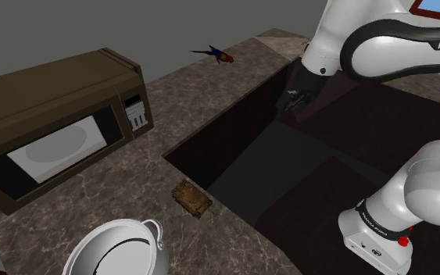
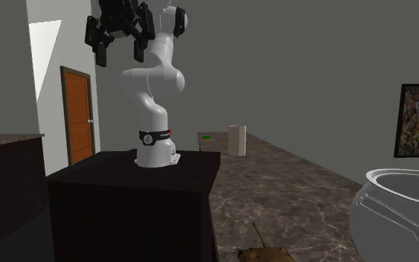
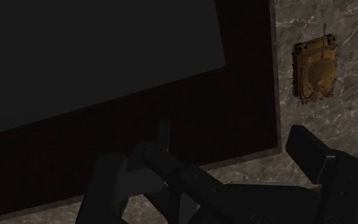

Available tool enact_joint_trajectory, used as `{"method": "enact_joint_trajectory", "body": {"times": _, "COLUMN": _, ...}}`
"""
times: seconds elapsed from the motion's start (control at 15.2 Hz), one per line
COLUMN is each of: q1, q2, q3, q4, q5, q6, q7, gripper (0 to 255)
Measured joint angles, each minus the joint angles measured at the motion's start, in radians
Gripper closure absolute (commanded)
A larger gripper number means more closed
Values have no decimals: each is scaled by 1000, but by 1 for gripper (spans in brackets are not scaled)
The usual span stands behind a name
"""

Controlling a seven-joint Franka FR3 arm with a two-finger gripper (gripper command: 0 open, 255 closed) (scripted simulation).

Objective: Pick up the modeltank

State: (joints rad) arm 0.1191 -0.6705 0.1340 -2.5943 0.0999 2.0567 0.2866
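Note:
The model tank is small and brown, and it lies flat on the marbled counter, close to the counter's edge beside a dark sunken gap. In the second exterior view the tank sits at the bottom edge with its barrel pointing up. My black gripper hangs high over the far end of the gap, well away from the tank. Seen from the side, the gripper is open with nothing between its fingers. In the wrist view the tank lies far beyond the right finger, off to its side.
A brown microwave stands on the counter at the shoulder view's left. A grey metal pot sits near the front edge, close to the tank. A small blue and red toy bird rests at the far end. The dark stand borders the gap.

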Motion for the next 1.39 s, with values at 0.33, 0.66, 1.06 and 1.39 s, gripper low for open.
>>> {"method": "enact_joint_trajectory", "body": {"times": 0.33, "q1": 40, "q2": 123, "q3": 75, "q4": -29, "q5": 36, "q6": 163, "q7": 53, "gripper": 0}}
{"method": "enact_joint_trajectory", "body": {"times": 0.66, "q1": 59, "q2": 295, "q3": 145, "q4": -14, "q5": 42, "q6": 332, "q7": 103, "gripper": 0}}
{"method": "enact_joint_trajectory", "body": {"times": 1.06, "q1": 64, "q2": 523, "q3": 239, "q4": 47, "q5": -19, "q6": 510, "q7": 213, "gripper": 0}}
{"method": "enact_joint_trajectory", "body": {"times": 1.39, "q1": 77, "q2": 717, "q3": 285, "q4": 123, "q5": -164, "q6": 624, "q7": 360, "gripper": 0}}
